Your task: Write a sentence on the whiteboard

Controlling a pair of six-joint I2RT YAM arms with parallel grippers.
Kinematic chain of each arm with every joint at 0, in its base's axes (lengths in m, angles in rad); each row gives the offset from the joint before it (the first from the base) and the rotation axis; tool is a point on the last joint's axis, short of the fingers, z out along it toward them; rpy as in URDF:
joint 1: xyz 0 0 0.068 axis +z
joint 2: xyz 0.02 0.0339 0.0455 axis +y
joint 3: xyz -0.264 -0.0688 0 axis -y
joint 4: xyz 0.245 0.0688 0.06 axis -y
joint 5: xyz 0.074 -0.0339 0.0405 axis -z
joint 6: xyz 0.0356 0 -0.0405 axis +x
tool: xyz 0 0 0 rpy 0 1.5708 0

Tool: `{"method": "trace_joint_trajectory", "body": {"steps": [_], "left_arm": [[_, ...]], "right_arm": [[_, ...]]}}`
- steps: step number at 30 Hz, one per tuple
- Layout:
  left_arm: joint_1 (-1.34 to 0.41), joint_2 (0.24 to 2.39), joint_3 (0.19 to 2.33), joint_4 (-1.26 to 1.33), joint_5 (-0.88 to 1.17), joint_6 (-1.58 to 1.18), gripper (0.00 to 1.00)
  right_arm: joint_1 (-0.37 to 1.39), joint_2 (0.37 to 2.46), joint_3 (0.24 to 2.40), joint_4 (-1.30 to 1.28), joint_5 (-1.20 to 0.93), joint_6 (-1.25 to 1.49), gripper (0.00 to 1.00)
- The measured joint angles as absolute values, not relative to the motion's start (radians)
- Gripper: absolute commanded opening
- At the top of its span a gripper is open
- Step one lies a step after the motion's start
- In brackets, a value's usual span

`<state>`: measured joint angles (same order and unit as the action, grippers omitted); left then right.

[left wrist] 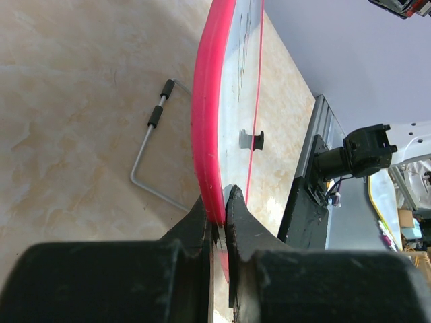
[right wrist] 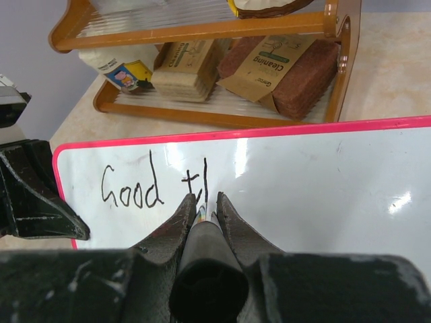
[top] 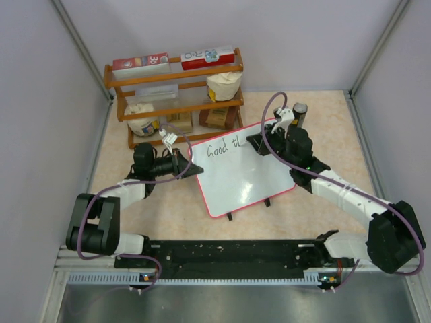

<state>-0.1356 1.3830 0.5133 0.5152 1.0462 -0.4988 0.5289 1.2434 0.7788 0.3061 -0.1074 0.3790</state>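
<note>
The whiteboard with its red-pink frame lies tilted in the middle of the table. My left gripper is shut on its left edge; in the left wrist view the jaws pinch the red frame. My right gripper hovers over the board's upper part, shut on a black marker whose tip touches the white surface. The sentence reads "Good tl" in thin black writing, also legible in the top view. The marker tip sits at the foot of the last stroke.
A wooden three-tier rack stands behind the board, holding boxes, bags and cleaning sponges. A bent wire stand props the board from behind. A black clip foot sticks out from the board. The arms' base rail runs along the near edge.
</note>
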Motion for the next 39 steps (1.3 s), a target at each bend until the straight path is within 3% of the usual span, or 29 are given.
{"method": "trace_joint_trajectory", "body": {"steps": [39], "left_arm": [[-0.136, 1.383, 0.513, 0.517, 1.049, -0.498, 0.00]], "right_arm": [[0.529, 1.283, 0.871, 0.267, -0.054, 0.375, 0.00]]}}
